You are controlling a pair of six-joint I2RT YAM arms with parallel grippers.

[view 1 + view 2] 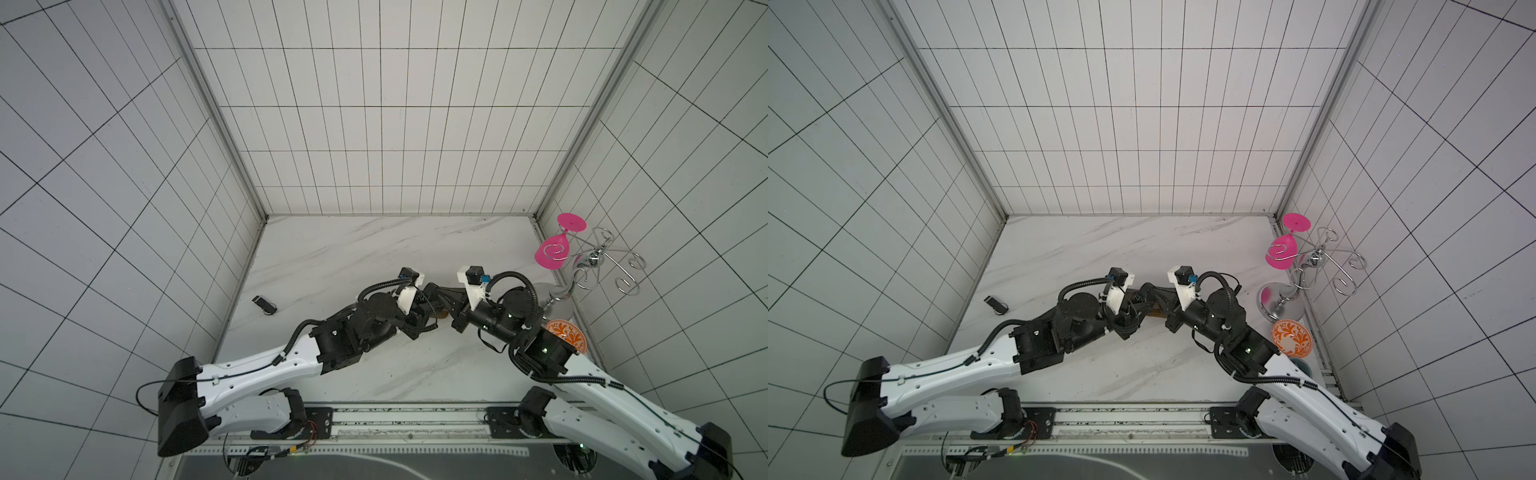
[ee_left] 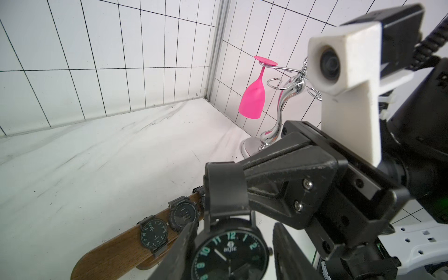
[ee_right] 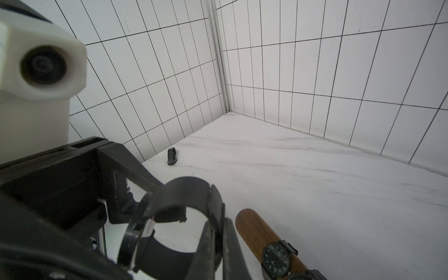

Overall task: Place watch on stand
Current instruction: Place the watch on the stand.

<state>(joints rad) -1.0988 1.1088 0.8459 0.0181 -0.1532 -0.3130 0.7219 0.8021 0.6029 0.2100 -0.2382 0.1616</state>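
Both arms meet over the middle of the surface (image 1: 374, 249). The watch (image 2: 230, 249) hangs in the air between them and is not yet on the stand (image 2: 116, 254). The right tool (image 3: 218, 240) is clamped on the watch's black strap, pinching the band on the side away from the face. The left tool (image 2: 231, 261) has its fingers (image 2: 179, 254) apart, one on each side of the round face. From here I cannot tell whether they press on the case.

The stand is just beside and below the held watch. It is a long wooden bar lying level, with a round-faced watch (image 2: 154, 234) and a chunkier one (image 2: 183, 214) wrapped round it. Its bare rounded end (image 3: 244, 218) sits right next to the left tool, which is the nearer of the two. The strap's loop seems to open roughly along the bar's length. I reckon the loop has to be carried out past that bare end and then slid back along the bar.
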